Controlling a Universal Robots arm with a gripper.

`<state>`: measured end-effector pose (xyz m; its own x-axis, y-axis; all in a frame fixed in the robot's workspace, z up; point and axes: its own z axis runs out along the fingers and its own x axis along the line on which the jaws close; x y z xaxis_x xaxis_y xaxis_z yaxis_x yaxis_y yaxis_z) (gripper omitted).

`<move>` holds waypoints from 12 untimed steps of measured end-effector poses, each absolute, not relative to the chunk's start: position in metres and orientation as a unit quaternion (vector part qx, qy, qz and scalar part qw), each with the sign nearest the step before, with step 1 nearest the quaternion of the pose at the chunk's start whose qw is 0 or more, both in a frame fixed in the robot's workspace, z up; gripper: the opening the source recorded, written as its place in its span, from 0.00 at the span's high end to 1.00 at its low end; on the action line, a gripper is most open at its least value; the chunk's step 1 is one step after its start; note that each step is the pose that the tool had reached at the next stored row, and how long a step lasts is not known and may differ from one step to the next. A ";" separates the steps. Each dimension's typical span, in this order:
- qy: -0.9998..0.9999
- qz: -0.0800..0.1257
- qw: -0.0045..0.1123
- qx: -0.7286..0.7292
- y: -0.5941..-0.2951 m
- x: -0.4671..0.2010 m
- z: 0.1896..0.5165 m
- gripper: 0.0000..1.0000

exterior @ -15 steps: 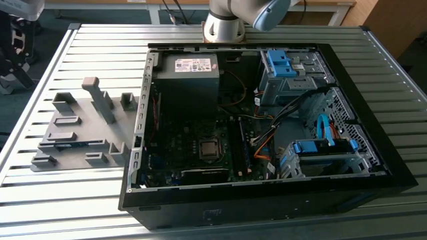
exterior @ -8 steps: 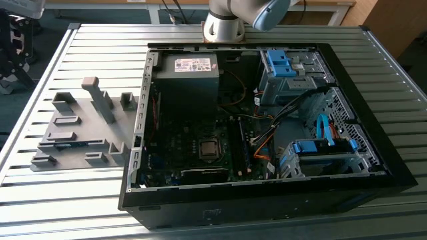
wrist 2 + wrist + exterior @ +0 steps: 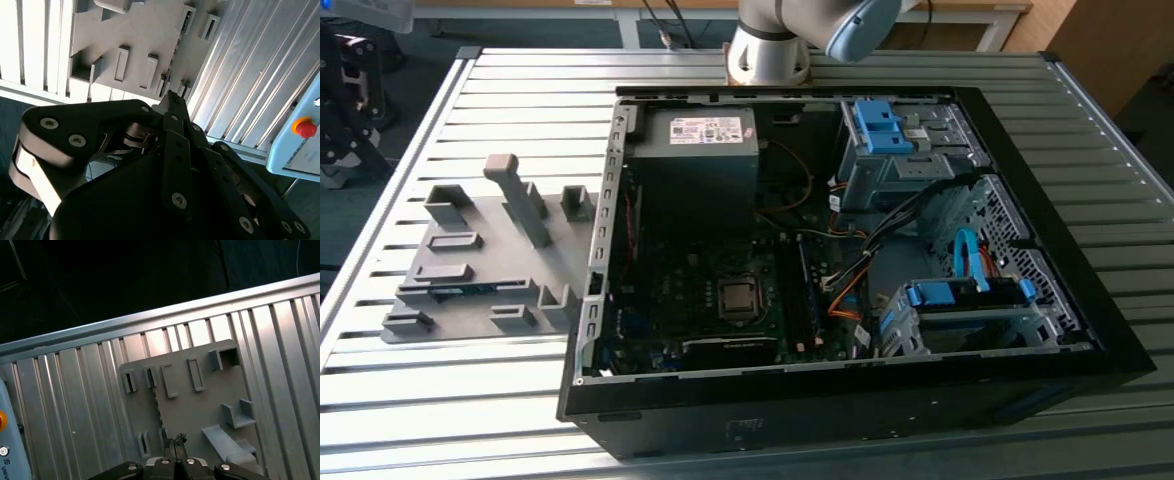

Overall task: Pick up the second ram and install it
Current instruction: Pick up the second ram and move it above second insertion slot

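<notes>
Looking light, stiff and breakable, the thin blue-green ram strip (image 3: 459, 291) probably wanted an edge grip, while the black gripper (image 3: 175, 441) hung closed, holding nothing.

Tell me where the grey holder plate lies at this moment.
In the exterior view, the grey holder plate lies on the slatted metal table, on that view's left, close beside the open computer case.

- The exterior view looks steeply down from above onto the worktop (image 3: 454, 400), with the open computer case (image 3: 854, 410) central.
- Both wrist views look down past the hand (image 3: 175, 440) from well above.
- All three share the grey holder plate (image 3: 480, 270).
</notes>
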<state>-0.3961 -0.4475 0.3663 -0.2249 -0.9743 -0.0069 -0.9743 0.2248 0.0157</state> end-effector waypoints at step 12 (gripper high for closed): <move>-0.733 -0.012 -0.003 0.680 -0.447 -0.396 0.363 0.89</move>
<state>-0.3962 -0.4475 0.3635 -0.0741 -0.9971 -0.0196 -0.9972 0.0738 0.0136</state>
